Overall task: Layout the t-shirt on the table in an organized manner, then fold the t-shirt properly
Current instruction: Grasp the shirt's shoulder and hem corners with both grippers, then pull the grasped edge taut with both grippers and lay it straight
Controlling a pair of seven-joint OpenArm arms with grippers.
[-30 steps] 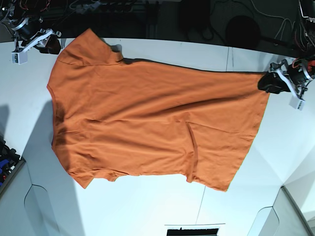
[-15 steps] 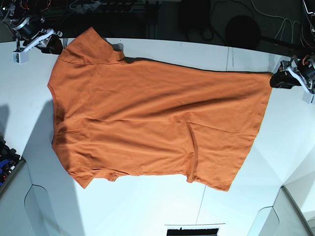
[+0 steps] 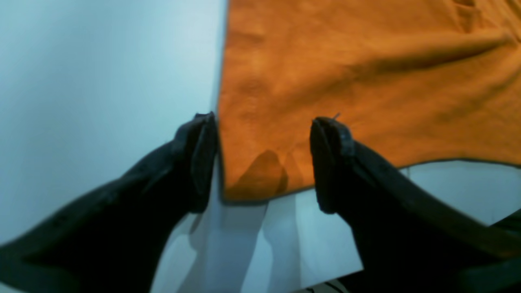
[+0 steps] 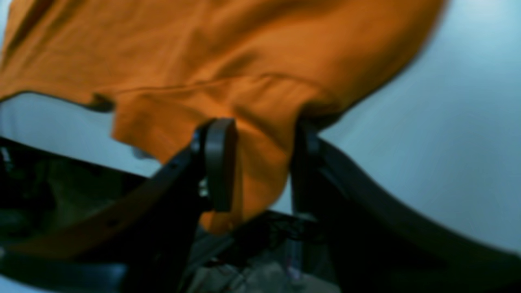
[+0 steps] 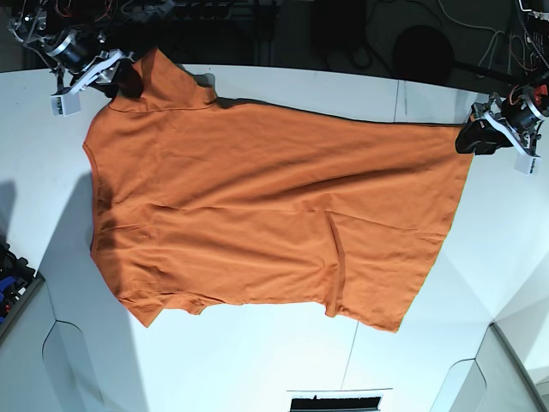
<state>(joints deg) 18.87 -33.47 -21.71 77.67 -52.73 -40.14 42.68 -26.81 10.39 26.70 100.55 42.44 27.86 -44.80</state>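
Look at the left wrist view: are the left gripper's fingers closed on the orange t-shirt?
No. The left gripper is open, its fingers spread either side of the t-shirt corner without pinching it.

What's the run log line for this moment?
phase: layout | t-shirt: spread on table, wrinkled | left gripper: open at hem corner | right gripper: open around sleeve

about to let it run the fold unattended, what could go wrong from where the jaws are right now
The left gripper is open, its jaws straddling the hem corner of the t-shirt. Closing may catch too little cloth, so the corner could slip free.

The right gripper has sleeve fabric between its jaws near the far edge of the table, where cloth seems to hang past the edge. A pull might drag more off.

Creases cross the middle of the shirt, so folding now would likely trap them.
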